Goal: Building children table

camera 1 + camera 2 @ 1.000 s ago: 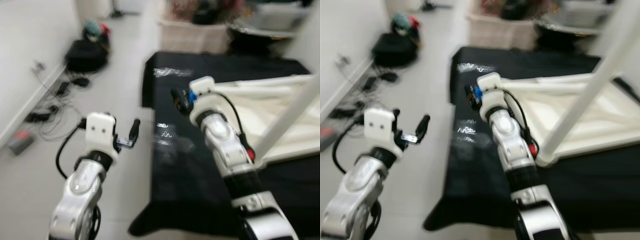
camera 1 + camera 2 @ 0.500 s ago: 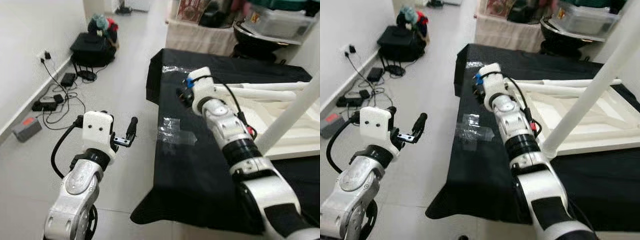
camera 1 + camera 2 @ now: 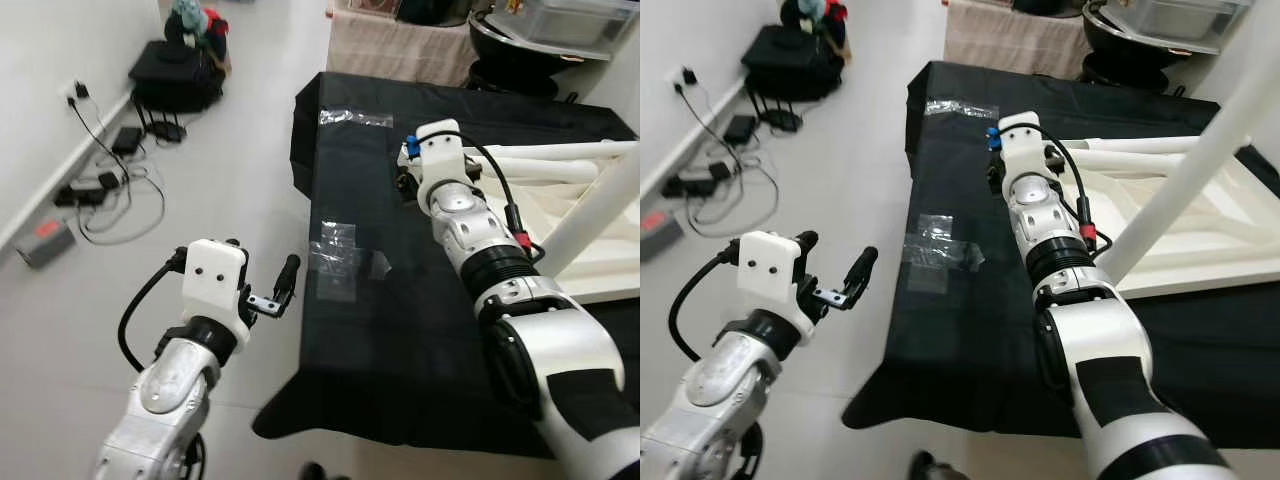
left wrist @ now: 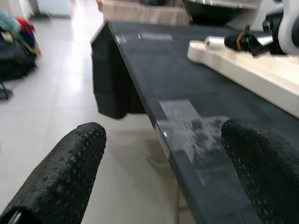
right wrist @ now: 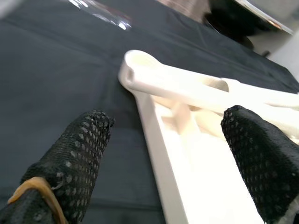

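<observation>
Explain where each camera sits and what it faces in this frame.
Left eye, right eye: head stereo pair, looking down at the black cloth, white table frame, both arms.
Left wrist: along the open left gripper, over floor, toward the clear tape strips.
Right wrist: along the open right gripper, facing the frame's corner.
Shared: the frame shows in all.

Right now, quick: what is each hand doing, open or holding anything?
Left hand: open, empty, beside the black-covered table's edge.
Right hand: open, empty, at the corner of the white table frame.
</observation>
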You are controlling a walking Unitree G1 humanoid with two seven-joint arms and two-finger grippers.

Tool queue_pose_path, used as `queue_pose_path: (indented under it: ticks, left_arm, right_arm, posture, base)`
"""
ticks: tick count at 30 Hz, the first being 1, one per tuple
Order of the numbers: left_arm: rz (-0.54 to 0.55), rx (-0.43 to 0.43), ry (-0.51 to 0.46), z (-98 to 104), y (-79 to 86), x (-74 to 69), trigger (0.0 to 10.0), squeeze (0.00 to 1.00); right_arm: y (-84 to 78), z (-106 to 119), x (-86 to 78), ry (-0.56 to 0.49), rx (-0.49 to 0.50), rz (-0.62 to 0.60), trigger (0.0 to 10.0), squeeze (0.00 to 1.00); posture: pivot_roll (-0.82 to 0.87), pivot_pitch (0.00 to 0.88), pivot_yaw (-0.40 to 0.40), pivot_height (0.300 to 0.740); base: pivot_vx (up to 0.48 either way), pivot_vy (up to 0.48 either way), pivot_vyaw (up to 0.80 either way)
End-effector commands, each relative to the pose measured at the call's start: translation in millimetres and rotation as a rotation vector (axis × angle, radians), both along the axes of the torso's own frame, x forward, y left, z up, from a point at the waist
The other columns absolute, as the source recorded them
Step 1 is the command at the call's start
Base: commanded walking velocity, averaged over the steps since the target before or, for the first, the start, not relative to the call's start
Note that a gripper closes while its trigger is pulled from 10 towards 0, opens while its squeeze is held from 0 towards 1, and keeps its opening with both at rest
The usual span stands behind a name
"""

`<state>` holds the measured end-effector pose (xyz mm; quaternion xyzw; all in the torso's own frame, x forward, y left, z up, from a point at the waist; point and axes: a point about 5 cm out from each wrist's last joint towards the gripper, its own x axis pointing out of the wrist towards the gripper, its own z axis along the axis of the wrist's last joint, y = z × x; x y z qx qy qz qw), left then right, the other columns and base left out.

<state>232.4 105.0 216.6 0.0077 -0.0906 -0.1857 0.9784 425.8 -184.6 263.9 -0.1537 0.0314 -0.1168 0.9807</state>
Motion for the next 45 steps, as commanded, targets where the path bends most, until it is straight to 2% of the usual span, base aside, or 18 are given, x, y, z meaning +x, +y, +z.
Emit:
queue_pose_path:
  ticks: [1, 2, 9, 14, 17, 21, 26, 35, 37, 44, 45]
  left_arm:
    - [-0.023, -0.006, 0.020, -2, -4.3, -4.8, 10.0, 0.00]
    - [-0.025, -0.006, 0.023, -2, -5.4, -5.8, 10.0, 0.00]
    - [-0.029, -0.005, 0.037, -2, -7.7, -7.8, 10.0, 0.00]
    - [-0.025, -0.003, 0.046, -3, -8.5, -9.7, 10.0, 0.00]
    - [-0.022, -0.005, 0.049, -3, -9.2, -10.6, 10.0, 0.00]
    - [-0.021, -0.006, 0.048, -2, -9.3, -11.2, 10.0, 0.00]
    - [-0.016, -0.009, 0.047, -1, -8.2, -12.2, 10.0, 0.00]
    - [-0.016, -0.010, 0.053, 0, -8.6, -15.2, 10.0, 0.00]
    - [-0.016, -0.012, 0.060, -1, -8.2, -16.0, 10.0, 0.00]
    - [-0.019, -0.017, 0.074, -1, -8.5, -19.5, 10.0, 0.00]
    - [-0.020, -0.018, 0.075, -1, -8.9, -20.1, 10.0, 0.00]
  right_arm:
    - [-7.7, -2, -0.8, 0.002, 0.009, -0.041, 10.0, 1.00]
    - [-9.3, 0, -0.8, -0.012, 0.020, -0.058, 10.0, 0.00]
    - [-7.2, 0, 0.2, -0.009, 0.072, -0.042, 10.0, 0.00]
    - [7.2, -1, 2.4, 0.024, 0.075, 0.047, 10.0, 0.00]
    - [23.2, -3, 3.8, 0.072, 0.087, 0.161, 10.0, 0.00]
    - [30.3, -3, 4.2, 0.093, 0.094, 0.208, 10.0, 0.00]
    - [28.0, 4, 4.8, 0.075, 0.088, 0.191, 10.0, 0.00]
    - [12.9, 19, 4.7, 0.024, 0.068, 0.114, 10.0, 0.00]
    - [5.3, 15, 3.7, 0.065, 0.022, 0.096, 10.0, 0.00]
    - [-6.3, 8, 1.6, 0.116, -0.006, 0.034, 10.0, 0.00]
    - [-7.3, 7, 1.3, 0.126, 0.013, 0.033, 10.0, 0.00]
  posture:
    - [0.03, 0.303, -0.185, 0.740]
    - [0.03, 0.310, -0.188, 0.740]
    - [0.02, 0.322, -0.195, 0.740]
    - [0.01, 0.331, -0.197, 0.740]
    - [0.01, 0.333, -0.198, 0.740]
    - [0.01, 0.333, -0.198, 0.740]
    - [0.01, 0.337, -0.197, 0.740]
    - [0.00, 0.351, -0.193, 0.740]
    - [0.00, 0.365, -0.190, 0.740]
    - [-0.02, 0.388, -0.186, 0.740]
    - [-0.02, 0.394, -0.184, 0.740]
  base:
    - [0.000, 0.000, 0.00]
    - [0.000, 0.000, 0.00]
    - [0.000, 0.000, -0.55]
    - [0.000, 0.000, -0.15]
    - [0.000, 0.000, 0.00]
    - [0.000, 0.000, 0.00]
    - [0.000, 0.000, 0.00]
    - [0.000, 0.000, 0.00]
    - [0.000, 0.000, 0.00]
    - [0.000, 0.000, 0.00]
    - [0.000, 0.000, 0.00]
